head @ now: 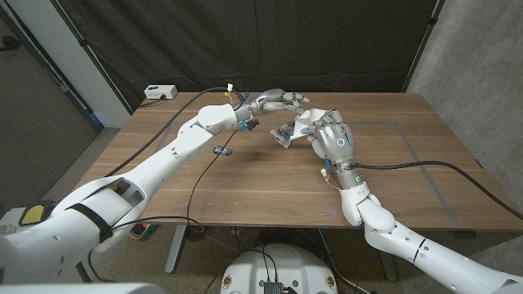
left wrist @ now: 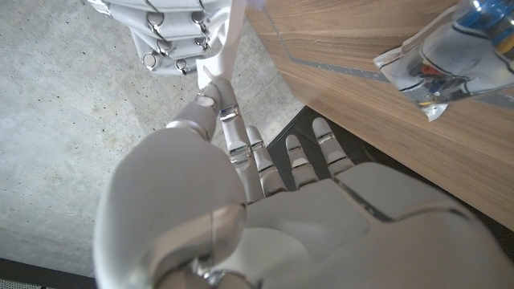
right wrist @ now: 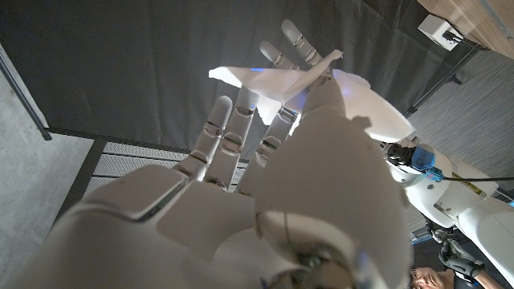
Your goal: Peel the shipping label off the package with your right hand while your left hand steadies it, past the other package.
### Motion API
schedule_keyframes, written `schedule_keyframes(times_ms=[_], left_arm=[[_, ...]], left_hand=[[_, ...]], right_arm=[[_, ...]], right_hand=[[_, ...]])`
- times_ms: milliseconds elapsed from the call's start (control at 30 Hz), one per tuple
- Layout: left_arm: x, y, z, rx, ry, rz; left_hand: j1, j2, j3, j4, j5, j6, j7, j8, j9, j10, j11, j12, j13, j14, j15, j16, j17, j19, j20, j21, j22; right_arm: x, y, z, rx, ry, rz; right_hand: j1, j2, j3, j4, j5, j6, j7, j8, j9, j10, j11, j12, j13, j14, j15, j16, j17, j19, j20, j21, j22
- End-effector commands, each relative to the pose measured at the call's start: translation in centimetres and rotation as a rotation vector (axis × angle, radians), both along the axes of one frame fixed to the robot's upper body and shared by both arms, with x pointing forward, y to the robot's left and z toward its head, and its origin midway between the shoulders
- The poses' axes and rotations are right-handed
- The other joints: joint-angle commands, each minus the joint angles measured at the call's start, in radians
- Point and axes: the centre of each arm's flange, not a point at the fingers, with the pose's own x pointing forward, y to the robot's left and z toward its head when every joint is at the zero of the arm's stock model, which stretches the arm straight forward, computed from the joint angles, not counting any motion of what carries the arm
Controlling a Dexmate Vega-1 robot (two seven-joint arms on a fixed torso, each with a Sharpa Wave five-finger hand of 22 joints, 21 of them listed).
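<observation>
Hands meet over wood-grain table (head: 245, 188): right hand (head: 331, 137) pinches thin white label (head: 306, 121); left hand's (head: 282, 101) grip unclear.

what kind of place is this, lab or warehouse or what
Most likely a robotics lab or test cell, not a warehouse: one wooden table stands before a black curtain backdrop, with bare concrete wall at the side and loose cables running across the tabletop.

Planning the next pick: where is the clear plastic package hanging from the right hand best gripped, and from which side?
The clear package hangs from the right hand, so probably pinch its flat sealed edge between the fingers, coming from the robot's left: the right hand, holding the white sheet, crowds its right side.
</observation>
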Motion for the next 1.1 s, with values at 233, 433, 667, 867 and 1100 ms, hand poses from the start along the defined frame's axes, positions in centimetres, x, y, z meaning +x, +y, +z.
schedule_keyframes(times_ms=[233, 433, 667, 867, 1100], left_arm=[[0.0, -0.9, -0.4, -0.068, 0.025, 0.005], [0.2, -1.1, -0.5, -0.082, 0.062, -0.006], [0.4, -1.5, -0.7, -0.113, 0.124, -0.035], [0.6, -1.8, -0.7, -0.105, 0.137, -0.041], [0.5, -1.0, -1.0, -0.203, 0.127, 0.023]], left_hand=[[0.044, 0.077, 0.029, 0.005, 0.001, -0.006, 0.045, 0.023, 0.057, 0.022, 0.0, 0.027, 0.016, 0.009, -0.029, -0.008, 0.013, 0.038, -0.03, 0.04, 0.006], [0.036, 0.104, 0.04, 0.024, 0.003, -0.05, 0.061, 0.04, 0.111, 0.009, 0.015, 0.041, 0.032, 0.021, -0.044, -0.008, 0.028, 0.06, -0.06, 0.073, 0.014], [0.053, 0.116, 0.052, 0.033, 0.002, -0.104, 0.058, 0.104, 0.227, 0.023, 0.01, 0.102, 0.081, 0.136, -0.113, 0.043, 0.079, 0.126, -0.138, 0.182, 0.057], [0.064, 0.118, 0.055, 0.036, 0.004, -0.113, 0.077, 0.142, 0.284, 0.024, 0.019, 0.135, 0.111, 0.173, -0.131, 0.059, 0.106, 0.127, -0.162, 0.247, 0.093], [-0.049, 0.065, 0.001, 0.091, 0.002, -0.107, 0.093, 0.181, 0.318, -0.002, 0.061, 0.193, 0.167, 0.149, -0.087, 0.036, 0.148, 0.006, -0.124, 0.341, 0.169]], right_arm=[[0.4, -0.5, 0.1, 0.029, 0.005, 0.026], [0.6, -0.9, 0.3, 0.073, 0.014, 0.057], [0.8, -1.5, 0.5, 0.122, 0.026, 0.076], [0.8, -2.0, 0.5, 0.162, 0.027, 0.115], [0.9, -2.4, 0.4, 0.162, 0.021, 0.111]], right_hand=[[-0.005, 0.0, -0.005, -0.005, 0.007, 0.004, -0.005, -0.006, 0.002, 0.008, -0.006, -0.006, 0.005, 0.001, -0.165, -0.008, 0.001, -0.009, -0.041, 0.018, -0.005], [-0.007, 0.003, -0.004, -0.004, 0.008, -0.004, -0.005, -0.009, 0.003, 0.002, -0.006, -0.011, 0.007, 0.003, -0.165, -0.012, 0.002, -0.012, -0.04, 0.026, -0.011], [-0.016, 0.008, -0.004, 0.002, 0.007, -0.037, -0.004, -0.016, 0.006, -0.029, -0.006, -0.03, 0.006, 0.005, -0.165, -0.018, 0.006, -0.015, -0.035, 0.039, -0.019], [-0.024, 0.015, -0.002, 0.007, 0.006, -0.04, -0.005, -0.007, 0.014, -0.024, -0.006, -0.032, 0.008, 0.008, -0.165, -0.021, 0.006, -0.016, -0.034, 0.05, -0.025], [-0.025, 0.016, -0.001, 0.007, 0.006, -0.037, -0.004, -0.003, 0.014, -0.02, -0.005, -0.032, 0.009, 0.009, -0.165, -0.021, 0.009, -0.018, -0.034, 0.054, -0.027]])
